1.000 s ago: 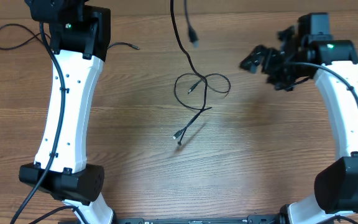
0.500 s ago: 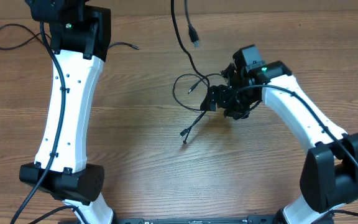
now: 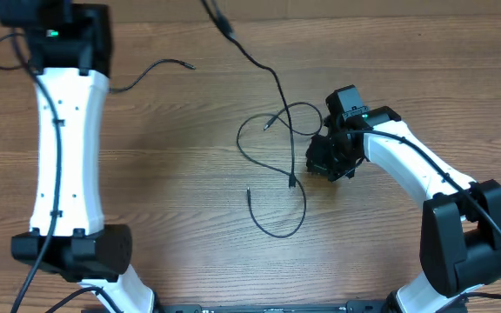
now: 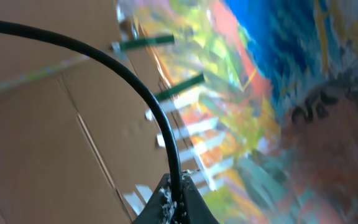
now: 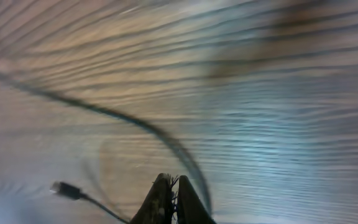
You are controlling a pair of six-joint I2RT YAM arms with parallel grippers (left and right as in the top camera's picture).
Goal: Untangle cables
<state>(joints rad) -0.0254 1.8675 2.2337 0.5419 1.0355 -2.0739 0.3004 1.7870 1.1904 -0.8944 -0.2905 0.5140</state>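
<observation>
2 white arms (image 3: 63, 148) reach over the wooden table (image 3: 190, 226). The cables (image 3: 278, 96) lie at its centre as thin black strands crossing in loose loops, with 3 small plug ends showing. I cannot tell how many cords cross there. 1 strand rises past the top edge. The left gripper (image 4: 174, 186) pinches a black strand. The right gripper (image 3: 324, 161), just beside the loops, is closed on nothing.

The setting is a robotics test bench in a lab or workshop. A left arm (image 3: 63, 148) and a right arm (image 3: 407, 161), both white and black, stand on a wood-grain surface (image 3: 190, 200) carrying loose cables (image 3: 274, 76). Brown cardboard (image 4: 36, 143) stands nearby.
</observation>
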